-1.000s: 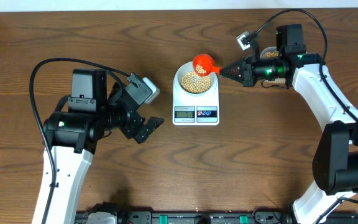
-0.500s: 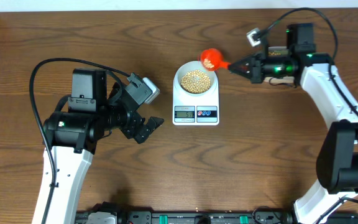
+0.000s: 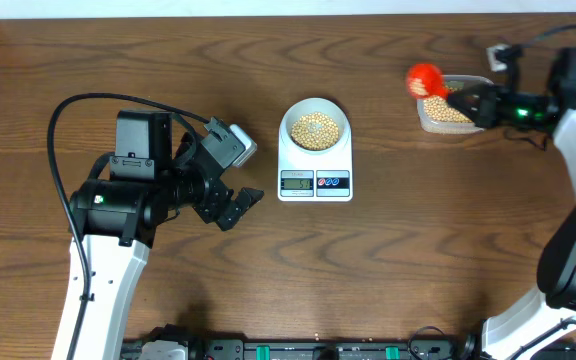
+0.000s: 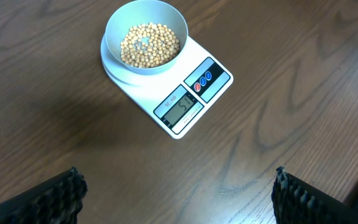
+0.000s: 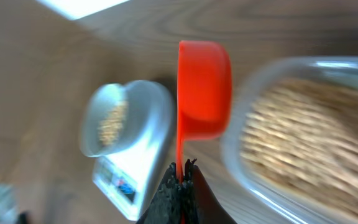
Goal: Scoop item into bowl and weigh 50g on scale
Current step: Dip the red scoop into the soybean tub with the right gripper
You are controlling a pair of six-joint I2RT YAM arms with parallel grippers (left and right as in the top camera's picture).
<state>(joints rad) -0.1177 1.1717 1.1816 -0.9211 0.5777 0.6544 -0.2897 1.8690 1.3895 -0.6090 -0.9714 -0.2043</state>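
Right arm swung away from the bowl point(image 3: 315, 127): the scoop point(image 3: 424, 80) was at the bowl's rim and now sits over the left end of the clear tub point(image 3: 436, 128). Left arm unchanged.

Left pincer point(image 3: 240, 207) hovers over bare counter point(image 3: 418, 250) just left of the scale point(image 3: 315, 183), spread wide with nothing between. Left wrist view confirms this, with the fingertips point(image 4: 67, 193) at the frame's bottom corners.

That view also gives what overhead gives less clearly: the LCD point(image 4: 180, 112) shows digits. They look like 51 but are faint, so not certain.

Bowl sits on the scale's platform, beans point(image 3: 315, 130) covering its bottom.

Right pincer point(image 3: 460, 100) is clamped on the scoop's thin handle, cup pointing left.

Right wrist view is motion-blurred. It shows the cup over the tub's edge, the tub full of beans, and the bowl and scale beyond to the left. Cannot tell from any view whether the scoop holds beans.
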